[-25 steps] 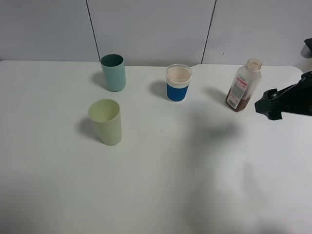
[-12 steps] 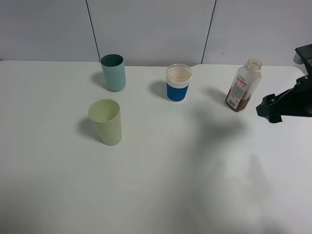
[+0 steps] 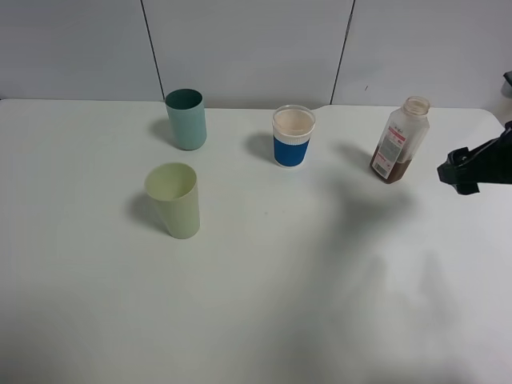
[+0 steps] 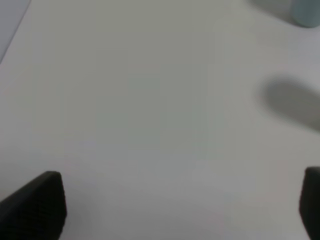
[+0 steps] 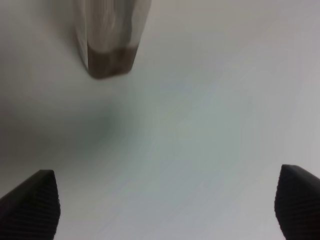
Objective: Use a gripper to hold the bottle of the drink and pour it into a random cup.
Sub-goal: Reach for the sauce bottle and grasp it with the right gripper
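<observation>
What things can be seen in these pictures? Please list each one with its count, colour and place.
bottle: one, clear with white and pink-red label, no cap; upright, back right of the table
drink: brown, low in the bottle
blue-banded cup: one, white and blue; back middle
teal cup: one, teal; back left
pale green cup: one, pale green; in front of the teal cup
table: one, white
wall: grey panels, behind the table
right gripper: one, black, open; right of the bottle, apart from it
left gripper: one, black, open; over bare table, left wrist view only
</observation>
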